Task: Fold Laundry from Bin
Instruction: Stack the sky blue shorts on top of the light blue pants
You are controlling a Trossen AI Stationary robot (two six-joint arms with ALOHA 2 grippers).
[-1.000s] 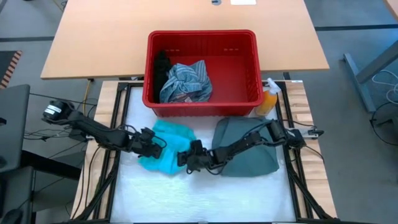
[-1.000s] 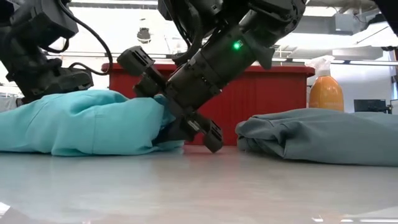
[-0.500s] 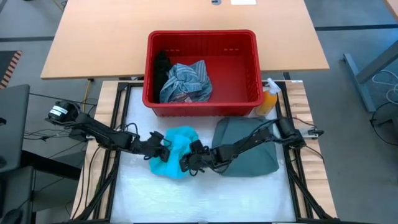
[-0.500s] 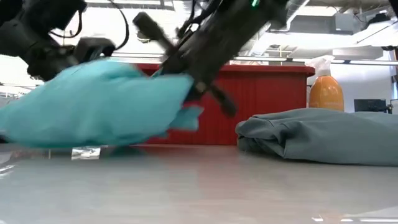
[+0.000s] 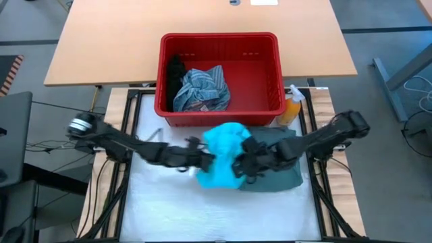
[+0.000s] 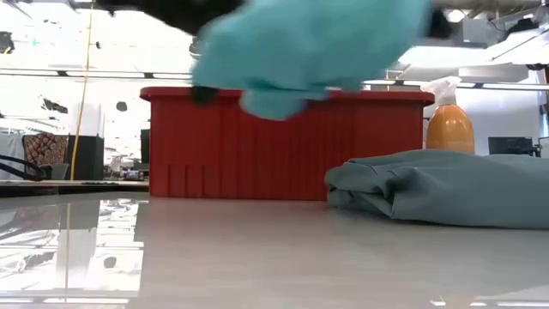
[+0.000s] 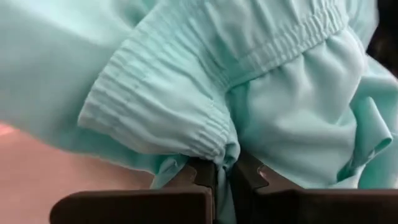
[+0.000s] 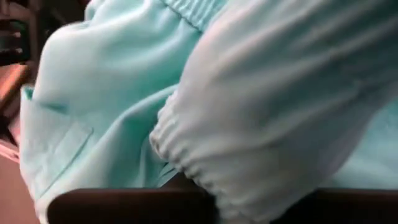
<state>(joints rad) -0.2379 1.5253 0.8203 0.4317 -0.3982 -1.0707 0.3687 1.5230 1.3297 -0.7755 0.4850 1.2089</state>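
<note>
teal garment (image 5: 223, 154) now above grey-green garment (image 5: 280, 172)

Both arms reach toward table centre; left gripper (image 5: 200, 159) at nine o'clock, right gripper (image 5: 244, 160) at three, fingers clamped.

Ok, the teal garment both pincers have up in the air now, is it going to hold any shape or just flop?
Most likely flop: the teal garment sags in loose folds between the left pincer and the right pincer. It seems light, bunching clear of the table in the low view. The gathered elastic hem pinched in the left pincer probably gives a fair hold.
</note>
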